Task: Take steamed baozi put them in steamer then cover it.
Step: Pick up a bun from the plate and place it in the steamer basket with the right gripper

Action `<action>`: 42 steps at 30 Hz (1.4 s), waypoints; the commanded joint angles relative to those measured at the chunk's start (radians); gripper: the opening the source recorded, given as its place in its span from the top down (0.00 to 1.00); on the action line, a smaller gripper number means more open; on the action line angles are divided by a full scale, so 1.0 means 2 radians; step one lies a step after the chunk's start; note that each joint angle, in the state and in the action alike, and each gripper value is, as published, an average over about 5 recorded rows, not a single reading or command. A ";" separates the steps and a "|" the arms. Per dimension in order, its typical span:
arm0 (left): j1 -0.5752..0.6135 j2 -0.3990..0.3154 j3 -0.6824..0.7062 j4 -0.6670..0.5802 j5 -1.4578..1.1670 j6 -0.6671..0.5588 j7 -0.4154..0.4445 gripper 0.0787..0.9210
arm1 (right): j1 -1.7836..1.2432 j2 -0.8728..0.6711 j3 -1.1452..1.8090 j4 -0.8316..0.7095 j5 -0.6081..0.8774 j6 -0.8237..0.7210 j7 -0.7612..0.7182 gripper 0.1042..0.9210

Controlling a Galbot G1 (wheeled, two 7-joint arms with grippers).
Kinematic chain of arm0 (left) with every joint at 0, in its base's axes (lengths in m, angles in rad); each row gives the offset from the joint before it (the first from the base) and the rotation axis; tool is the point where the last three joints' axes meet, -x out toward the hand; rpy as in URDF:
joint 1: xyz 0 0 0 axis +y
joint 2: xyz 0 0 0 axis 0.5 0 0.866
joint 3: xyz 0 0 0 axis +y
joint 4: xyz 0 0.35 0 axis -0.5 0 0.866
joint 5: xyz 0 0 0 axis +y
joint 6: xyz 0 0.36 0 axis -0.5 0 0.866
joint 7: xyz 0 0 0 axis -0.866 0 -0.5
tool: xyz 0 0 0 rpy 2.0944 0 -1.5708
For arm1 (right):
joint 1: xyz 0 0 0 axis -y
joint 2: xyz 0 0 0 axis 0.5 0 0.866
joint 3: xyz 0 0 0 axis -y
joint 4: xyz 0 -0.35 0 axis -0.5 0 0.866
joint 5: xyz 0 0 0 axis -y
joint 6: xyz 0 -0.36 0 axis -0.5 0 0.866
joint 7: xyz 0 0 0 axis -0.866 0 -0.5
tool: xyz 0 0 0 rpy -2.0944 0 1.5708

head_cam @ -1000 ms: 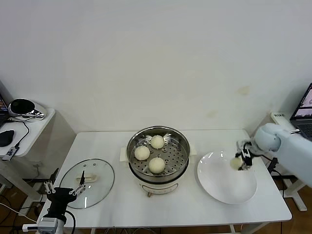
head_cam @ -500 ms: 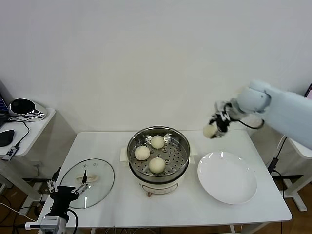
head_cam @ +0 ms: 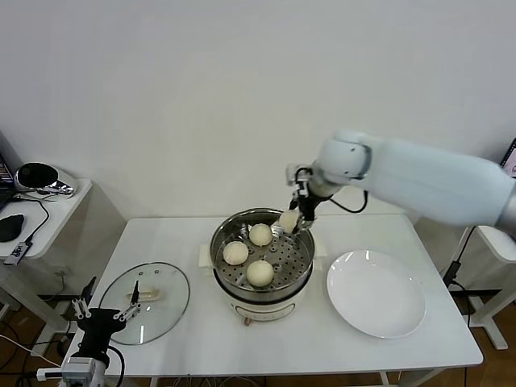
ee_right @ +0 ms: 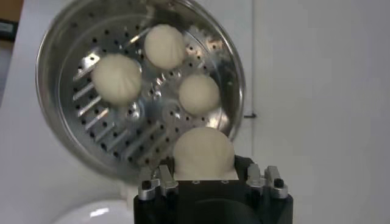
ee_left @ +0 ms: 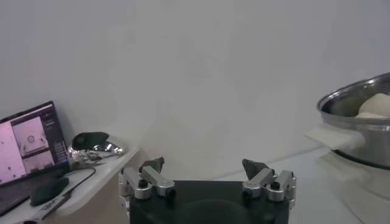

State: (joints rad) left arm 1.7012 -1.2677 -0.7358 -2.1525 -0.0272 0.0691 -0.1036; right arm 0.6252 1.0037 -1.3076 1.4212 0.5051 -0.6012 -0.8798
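Note:
The steel steamer [head_cam: 300,272] stands at the table's middle with three cream-white baozi [head_cam: 260,273] on its perforated tray [ee_right: 116,143]. My right gripper [head_cam: 295,222] is shut on a fourth baozi [ee_right: 203,153] and holds it above the steamer's far right rim. The three buns also show in the right wrist view [ee_right: 116,77]. The glass cover [head_cam: 169,310] with its cream handle lies flat on the table to the left. My left gripper [head_cam: 105,311] is open and empty, held well up at the table's front left edge beside the cover.
A white plate [head_cam: 376,293] lies bare on the table right of the steamer. A side table [head_cam: 56,211] with a mouse and a helmet-like object stands far left. A laptop [ee_left: 27,143] shows in the left wrist view.
My right gripper has carried the baozi leftward from over the plate, up across the table's right side, to above the steamer's far right rim. The left arm has not moved.

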 commanded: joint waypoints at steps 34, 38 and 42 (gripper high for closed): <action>0.000 -0.003 0.000 -0.006 0.002 0.000 0.000 0.12 | -0.070 -0.021 0.042 0.009 -0.059 -0.012 0.017 0.17; 0.000 -0.002 0.000 -0.005 0.002 0.001 0.001 0.12 | -0.071 -0.060 0.070 0.042 -0.044 -0.009 0.020 0.13; -0.001 -0.001 0.000 -0.004 0.002 0.001 0.001 0.12 | -0.094 -0.106 0.103 0.085 -0.016 0.015 0.061 0.12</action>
State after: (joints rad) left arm 1.7000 -1.2717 -0.7358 -2.1636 -0.0237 0.0699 -0.1030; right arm 0.4730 0.9562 -1.2206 1.4544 0.4100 -0.6194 -0.8335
